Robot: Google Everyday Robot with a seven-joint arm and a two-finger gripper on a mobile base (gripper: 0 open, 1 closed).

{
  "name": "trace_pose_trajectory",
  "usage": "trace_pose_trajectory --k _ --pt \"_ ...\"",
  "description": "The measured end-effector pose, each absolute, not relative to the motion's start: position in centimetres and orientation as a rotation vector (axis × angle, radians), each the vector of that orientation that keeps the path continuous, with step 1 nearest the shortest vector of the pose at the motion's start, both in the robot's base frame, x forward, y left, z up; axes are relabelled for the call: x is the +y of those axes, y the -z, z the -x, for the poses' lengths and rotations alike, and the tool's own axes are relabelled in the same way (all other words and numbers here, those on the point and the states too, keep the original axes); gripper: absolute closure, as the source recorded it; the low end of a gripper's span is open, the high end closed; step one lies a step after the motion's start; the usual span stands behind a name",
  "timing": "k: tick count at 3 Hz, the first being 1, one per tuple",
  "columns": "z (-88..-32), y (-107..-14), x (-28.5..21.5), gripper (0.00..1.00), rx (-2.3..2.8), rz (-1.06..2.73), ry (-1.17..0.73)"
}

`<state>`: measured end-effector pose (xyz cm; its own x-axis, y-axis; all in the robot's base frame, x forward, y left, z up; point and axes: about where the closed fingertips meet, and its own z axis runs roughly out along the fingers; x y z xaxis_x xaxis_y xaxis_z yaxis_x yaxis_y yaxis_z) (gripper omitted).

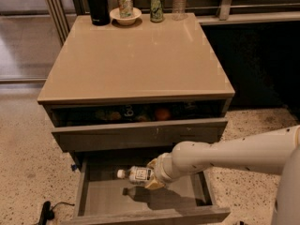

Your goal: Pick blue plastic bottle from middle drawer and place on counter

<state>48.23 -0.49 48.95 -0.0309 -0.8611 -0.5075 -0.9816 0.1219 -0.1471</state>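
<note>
Tool (pixel 151 176) clenched around blue plastic bottle (pixel 134 174) (lying sideways), over middle drawer (pixel 105 198)

Two cans (pixel 125 4) (pixel 157 6), two bottles (pixel 179 2) (pixel 136 174), gripper fingers (pixel 153 183) over drawer (pixel 112 201)

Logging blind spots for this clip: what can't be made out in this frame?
Camera view only:
- blue plastic bottle: base end hidden by the gripper, raised over the middle drawer.
- upper drawer: contents lost in shadow under the counter, apart from an orange fruit.
- black flask and clear bottle at the counter's back: tops cut off by the top edge.
- arm: cut off by the right edge.
</note>
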Motion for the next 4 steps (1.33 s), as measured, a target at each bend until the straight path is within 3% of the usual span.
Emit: trace_pose_trajectory --k 2,4 --pt "-47.0 -56.0 -4.0 1.00 1.990 1.805 -0.327" --pt "-46.5 -58.4 -3.6 1.00 2.001 1.798 -0.354"
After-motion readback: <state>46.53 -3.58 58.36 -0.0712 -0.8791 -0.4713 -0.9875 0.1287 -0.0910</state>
